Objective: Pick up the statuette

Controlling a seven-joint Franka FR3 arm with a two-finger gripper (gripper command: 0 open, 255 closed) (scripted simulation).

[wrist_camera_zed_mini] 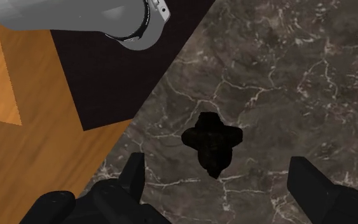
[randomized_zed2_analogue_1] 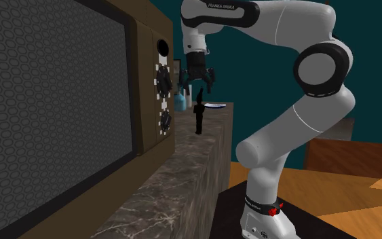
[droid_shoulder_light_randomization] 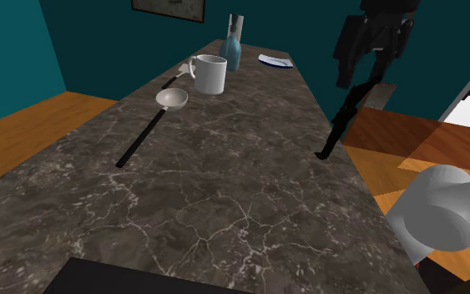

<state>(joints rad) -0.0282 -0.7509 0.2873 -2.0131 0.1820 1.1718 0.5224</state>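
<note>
Black statuette [randomized_zed2_analogue_1: 199, 117] stands upright on the dark veined bench [droid_shoulder_light_randomization: 208, 192], near its 3 o'clock edge in the shoulder view; the hand [randomized_zed2_analogue_1: 197, 87] hovers above it, fingers apart

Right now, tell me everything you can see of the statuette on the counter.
The statuette is a slim, all-black figure with no visible surface detail. It has a narrow body and short stubs sticking out near the top, so from above it looks like a cross. It stands upright near the edge of the dark marbled counter, touching only that surface. The open gripper hangs directly above it, fingers apart and clear of it.
</note>
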